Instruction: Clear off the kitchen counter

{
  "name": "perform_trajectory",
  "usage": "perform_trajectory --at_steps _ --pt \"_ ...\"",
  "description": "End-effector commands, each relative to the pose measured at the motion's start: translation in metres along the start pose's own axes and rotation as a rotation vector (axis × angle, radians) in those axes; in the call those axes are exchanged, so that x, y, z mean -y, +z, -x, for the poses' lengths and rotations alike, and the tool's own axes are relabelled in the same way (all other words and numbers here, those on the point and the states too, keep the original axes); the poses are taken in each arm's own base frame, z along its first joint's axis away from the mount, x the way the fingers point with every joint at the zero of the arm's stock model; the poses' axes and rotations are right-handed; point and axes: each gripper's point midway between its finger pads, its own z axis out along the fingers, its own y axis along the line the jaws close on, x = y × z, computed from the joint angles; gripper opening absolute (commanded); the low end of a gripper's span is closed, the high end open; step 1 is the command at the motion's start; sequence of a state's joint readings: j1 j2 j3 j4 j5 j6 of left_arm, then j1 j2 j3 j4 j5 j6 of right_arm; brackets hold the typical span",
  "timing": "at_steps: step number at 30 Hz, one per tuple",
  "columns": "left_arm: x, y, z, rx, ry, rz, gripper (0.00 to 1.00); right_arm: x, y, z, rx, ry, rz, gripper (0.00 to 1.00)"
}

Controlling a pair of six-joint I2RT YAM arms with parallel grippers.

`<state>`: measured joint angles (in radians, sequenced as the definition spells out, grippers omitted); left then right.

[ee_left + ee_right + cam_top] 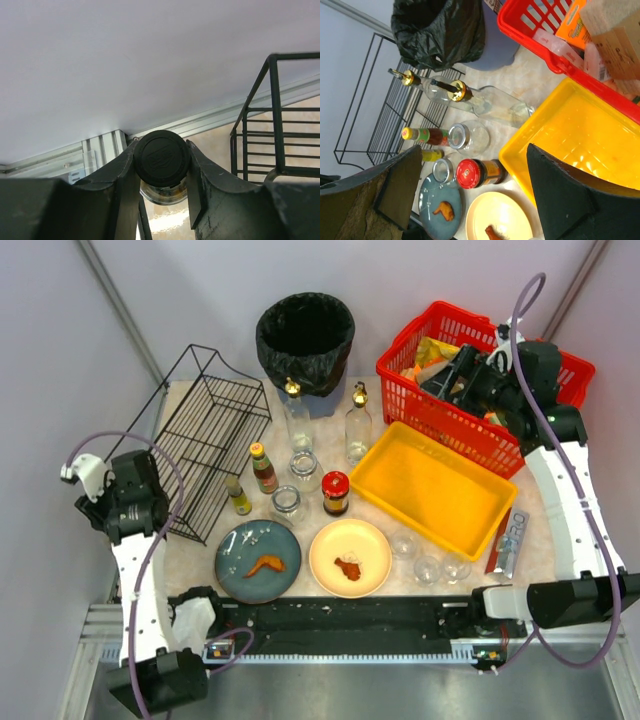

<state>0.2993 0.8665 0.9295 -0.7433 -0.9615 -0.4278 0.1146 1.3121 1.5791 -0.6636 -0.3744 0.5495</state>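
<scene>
Black-capped jar (161, 159) being clamped by left pincer (160, 148), beside wire rack (274, 115). Right pincer (474, 150) being held apart, empty, by red basket (445, 420).

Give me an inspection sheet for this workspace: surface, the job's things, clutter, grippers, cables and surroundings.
Surface: kitchen counter crowded; no spill seen.
Job's things: blue plate and cream plate, each with food scraps; red-lidded jar; two sauce bottles; two pourer bottles; two open glass jars; three small glasses.
Clutter: black wire rack; yellow tray, empty; red basket holding packets; lined bin.
Grippers: left gripper closed on a black-lidded jar beside the rack; right gripper open, empty, over the basket.
Cables: purple cables loop off both arms.
Surroundings: grey walls; nothing else seen.
</scene>
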Motion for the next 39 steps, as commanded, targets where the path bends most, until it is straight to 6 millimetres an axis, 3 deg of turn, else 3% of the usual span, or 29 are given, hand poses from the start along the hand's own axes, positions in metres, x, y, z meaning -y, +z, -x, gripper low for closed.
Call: perform_trajectory --at_steps 1,9,16,21,28,33,37,39 --pt "-0.023 -0.021 0.059 0.134 -0.128 0.014 0.00 -0.016 -0.012 0.028 0.082 -0.045 0.034 0.84" --pt "-0.051 -0.055 0.113 0.210 -0.163 -0.032 0.00 -0.020 -0.015 0.030 0.090 -0.034 0.043 0.83" --pt "-0.053 -0.094 0.180 0.270 -0.231 -0.193 0.00 -0.019 -0.014 0.030 0.092 -0.032 0.036 0.83" --pt "-0.029 -0.123 0.223 0.295 -0.243 -0.404 0.00 -0.017 -0.017 0.031 0.106 -0.035 0.023 0.83" --pt "0.008 -0.152 0.267 0.343 -0.262 -0.632 0.00 -0.010 -0.023 0.028 0.122 -0.045 -0.006 0.83" --pt "0.054 -0.188 0.276 0.359 -0.230 -0.932 0.00 -0.007 -0.027 0.030 0.145 -0.058 -0.025 0.83" --pt "0.073 -0.197 0.281 0.358 -0.216 -1.026 0.00 -0.004 -0.032 0.027 0.163 -0.071 -0.038 0.83" --pt "0.076 -0.189 0.284 0.346 -0.226 -0.992 0.00 -0.001 -0.035 0.026 0.176 -0.079 -0.049 0.83"
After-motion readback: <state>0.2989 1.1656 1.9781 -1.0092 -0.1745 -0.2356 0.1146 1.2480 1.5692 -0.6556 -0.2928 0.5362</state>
